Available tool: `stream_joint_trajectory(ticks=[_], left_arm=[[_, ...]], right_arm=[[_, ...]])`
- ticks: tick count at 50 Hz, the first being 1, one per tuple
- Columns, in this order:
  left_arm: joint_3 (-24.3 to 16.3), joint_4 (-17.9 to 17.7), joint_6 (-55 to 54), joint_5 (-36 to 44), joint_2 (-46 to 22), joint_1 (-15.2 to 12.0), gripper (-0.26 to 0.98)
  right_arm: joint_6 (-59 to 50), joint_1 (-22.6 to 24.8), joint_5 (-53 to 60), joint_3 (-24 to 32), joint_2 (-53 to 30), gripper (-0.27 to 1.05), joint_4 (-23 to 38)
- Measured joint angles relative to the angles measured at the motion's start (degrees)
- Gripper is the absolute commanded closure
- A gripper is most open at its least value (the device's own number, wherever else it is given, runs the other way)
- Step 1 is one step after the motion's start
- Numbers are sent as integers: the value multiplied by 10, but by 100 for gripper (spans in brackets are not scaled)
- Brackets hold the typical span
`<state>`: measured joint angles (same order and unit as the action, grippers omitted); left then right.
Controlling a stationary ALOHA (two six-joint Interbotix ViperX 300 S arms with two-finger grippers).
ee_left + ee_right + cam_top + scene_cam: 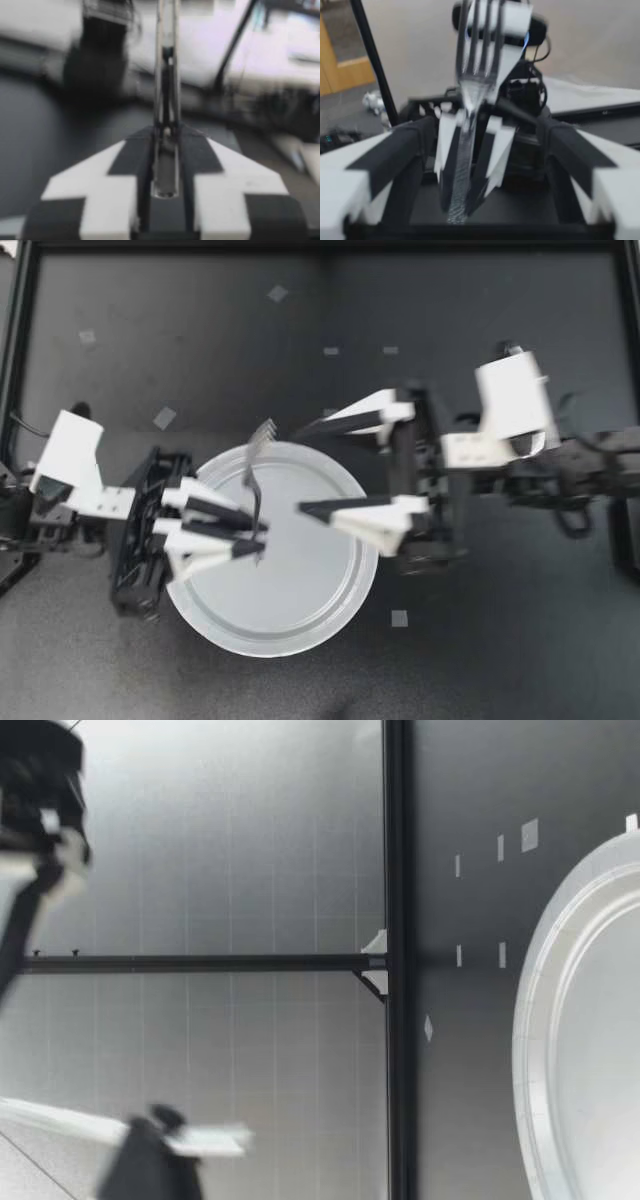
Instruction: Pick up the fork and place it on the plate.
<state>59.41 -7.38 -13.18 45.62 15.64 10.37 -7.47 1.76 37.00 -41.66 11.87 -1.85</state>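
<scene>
No legible text or signs anywhere.

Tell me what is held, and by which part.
The left gripper is shut on the fork near the end of its handle. The right gripper is open, holding nothing.

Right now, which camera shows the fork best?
Right wrist view: the whole fork shows, pinched in my left claw over the plate. Top view shows it smaller; left wrist, an edge-on handle; low view, nothing.
</scene>
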Motion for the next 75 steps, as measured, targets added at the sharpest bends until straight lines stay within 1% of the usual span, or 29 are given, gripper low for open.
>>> stream_joint_trajectory(ticks=[1,2,3,5,6,7,8,10,11,13,14,16,17,19,20,21,22,24,25,27,28,31,33,36,38,39,42,48,75], left_arm=[[6,-3,-14,-54,15,11,77],[6,-3,-14,-54,15,11,77],[11,-8,-36,-129,34,21,77],[11,-8,-36,-129,34,21,77],[13,-12,-52,-187,48,32,77],[13,-12,-52,-187,48,32,77],[15,-17,-79,-261,65,44,77],[15,-17,-79,-261,65,44,77],[18,-20,-105,-327,79,58,77],[18,-20,-105,-327,79,58,77],[26,-24,-135,-381,87,72,77],[26,-24,-135,-381,87,72,77],[40,-30,-163,-413,87,86,77],[40,-30,-163,-413,87,86,77],[54,-36,-192,-425,83,99,77],[54,-36,-192,-425,83,99,77],[71,-40,-220,-434,70,114,77],[71,-40,-220,-434,70,114,77],[83,-42,-249,-443,58,129,77],[83,-42,-249,-443,58,129,77],[91,-42,-273,-456,47,141,77],[92,-42,-289,-475,44,148,77],[92,-42,-289,-475,44,148,77],[93,-42,-302,-540,44,150,77],[93,-42,-302,-540,44,150,77],[92,-42,-304,-570,45,150,77],[90,-42,-308,-599,45,151,77],[84,-42,-322,-632,45,151,77],[80,-34,-339,-642,29,151,77]], right_arm=[[0,0,0,0,0,0,0],[0,0,0,0,0,0,0],[0,0,-1,-16,21,0,-7],[-1,-1,-4,-35,44,0,-12],[-1,-1,-4,-35,44,0,-12],[-1,-1,-4,-35,44,0,-12],[-1,0,-9,-54,65,0,-18],[-1,0,-9,-54,65,0,-18],[-1,0,-14,-69,80,0,-25],[-1,0,-14,-69,80,0,-25],[-1,-1,-19,-81,88,0,-31],[-1,-1,-19,-81,88,0,-31],[-2,-1,-22,-86,91,0,-33],[-6,-1,-24,-87,90,0,-34],[-6,-1,-24,-87,90,0,-34],[-6,-1,-24,-87,90,0,-34],[-10,-1,-24,-87,84,0,-34],[-10,-1,-24,-87,84,0,-34],[-13,-1,-24,-87,76,0,-34],[-13,-1,-24,-87,76,0,-34],[-15,-1,-24,-87,69,0,-34],[-18,-1,-24,-87,64,0,-35],[-18,-1,-24,-87,64,0,-35],[-21,-1,-24,-87,62,0,-35],[-27,-1,-24,-88,59,0,-35],[-27,-1,-24,-88,59,0,-35],[-39,-1,-23,-88,45,0,-35],[-47,-1,-11,-88,29,0,-34],[-61,0,12,-88,7,0,-34]])
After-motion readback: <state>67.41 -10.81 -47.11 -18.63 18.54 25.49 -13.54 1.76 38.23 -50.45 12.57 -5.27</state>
